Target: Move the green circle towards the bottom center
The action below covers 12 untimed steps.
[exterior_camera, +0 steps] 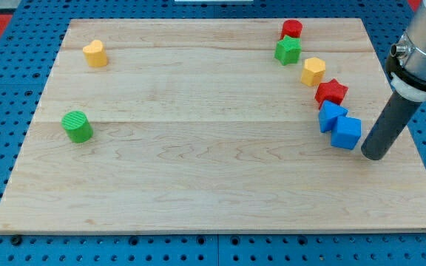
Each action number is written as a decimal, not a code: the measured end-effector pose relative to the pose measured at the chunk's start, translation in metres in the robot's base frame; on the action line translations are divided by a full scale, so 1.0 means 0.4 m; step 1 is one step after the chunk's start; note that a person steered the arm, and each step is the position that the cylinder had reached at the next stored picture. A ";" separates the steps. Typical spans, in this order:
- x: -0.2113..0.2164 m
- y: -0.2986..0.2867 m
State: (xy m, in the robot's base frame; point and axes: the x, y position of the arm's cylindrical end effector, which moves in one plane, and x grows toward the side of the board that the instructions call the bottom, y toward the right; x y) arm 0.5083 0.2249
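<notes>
My tool, a bare rod holding nothing, had its tip [374, 156] far right of the green circle [77, 126]. I judged it best to approach from the circle's upper-left, then push toward the worktop's [198, 192] bottom center.

On the board [198, 192], the green circle [77, 126] sits alone near the view's left edge, with the yellow heart [95, 53] above it toward the top-left corner, well apart. Six blocks run in a curved chain down the view's right: red block [292, 29] topmost, green star [288, 51] touching below it, then the yellow block [313, 71], the red star [331, 91], the blue block [330, 115] and the blue cube [347, 133], these last two touching. My tip [376, 157] stands just right of the blue cube, far from the green circle.
</notes>
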 end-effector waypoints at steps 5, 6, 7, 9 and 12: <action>-0.140 0.126; -0.238 0.113; -0.209 0.028; -0.037 -0.003; 0.049 -0.161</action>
State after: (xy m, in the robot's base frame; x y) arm 0.5280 0.1605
